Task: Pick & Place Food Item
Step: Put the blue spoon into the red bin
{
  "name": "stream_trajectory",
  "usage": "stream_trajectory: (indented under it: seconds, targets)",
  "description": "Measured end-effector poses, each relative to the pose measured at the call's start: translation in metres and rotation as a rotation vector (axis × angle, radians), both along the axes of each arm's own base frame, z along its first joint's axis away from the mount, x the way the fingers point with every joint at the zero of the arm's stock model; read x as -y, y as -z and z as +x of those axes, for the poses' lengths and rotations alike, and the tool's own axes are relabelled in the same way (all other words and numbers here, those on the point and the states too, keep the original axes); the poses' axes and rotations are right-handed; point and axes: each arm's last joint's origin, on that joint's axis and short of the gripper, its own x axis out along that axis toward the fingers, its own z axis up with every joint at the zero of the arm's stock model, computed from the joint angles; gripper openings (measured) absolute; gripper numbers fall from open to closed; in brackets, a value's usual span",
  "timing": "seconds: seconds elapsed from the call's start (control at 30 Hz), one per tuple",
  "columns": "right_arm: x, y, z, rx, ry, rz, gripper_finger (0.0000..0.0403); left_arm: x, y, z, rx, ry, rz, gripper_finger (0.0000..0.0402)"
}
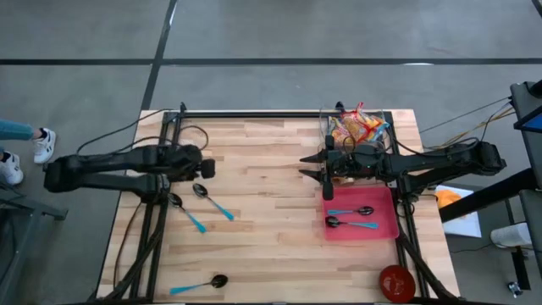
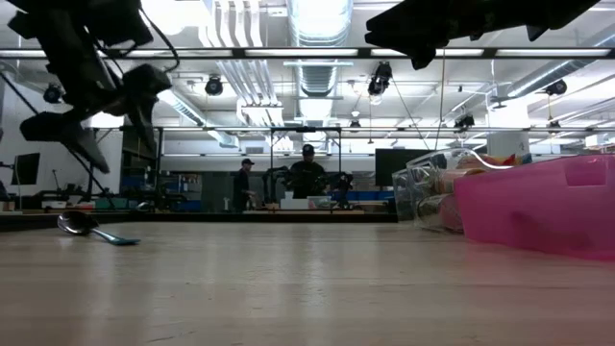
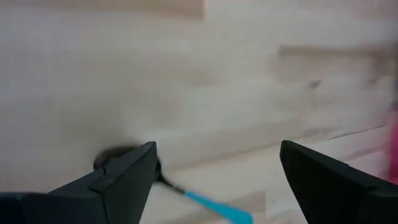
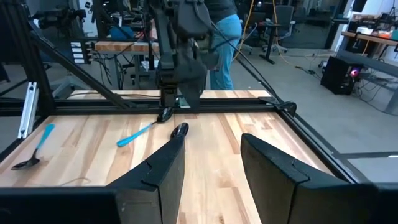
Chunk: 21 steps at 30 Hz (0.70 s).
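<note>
Spoons (image 1: 212,202) lie under the spread, empty left tool (image 3: 214,177); right tool (image 4: 211,162) hovers half-spread, empty.

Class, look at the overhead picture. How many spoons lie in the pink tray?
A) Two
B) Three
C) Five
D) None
A: the pink tray holds two spoons, one above the other; the other three lie out on the bare table.
</note>
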Motion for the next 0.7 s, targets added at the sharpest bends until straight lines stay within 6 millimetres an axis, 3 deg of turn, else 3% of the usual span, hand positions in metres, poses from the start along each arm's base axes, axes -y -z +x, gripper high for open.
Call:
stream_trajectory:
  seconds: [0.37, 0.7]
  targets:
    - [0.0, 0.0, 0.0, 0.0, 0.0, 0.006, 0.0156, 0.026, 0.012, 0.008, -0.087, -0.14, -0.311, 0.0345]
    - [0.0, 0.0, 0.0, 0.001, 0.001, 0.005, 0.0156, 0.063, 0.02, 0.011, -0.146, -0.479, -0.453, 0.0345]
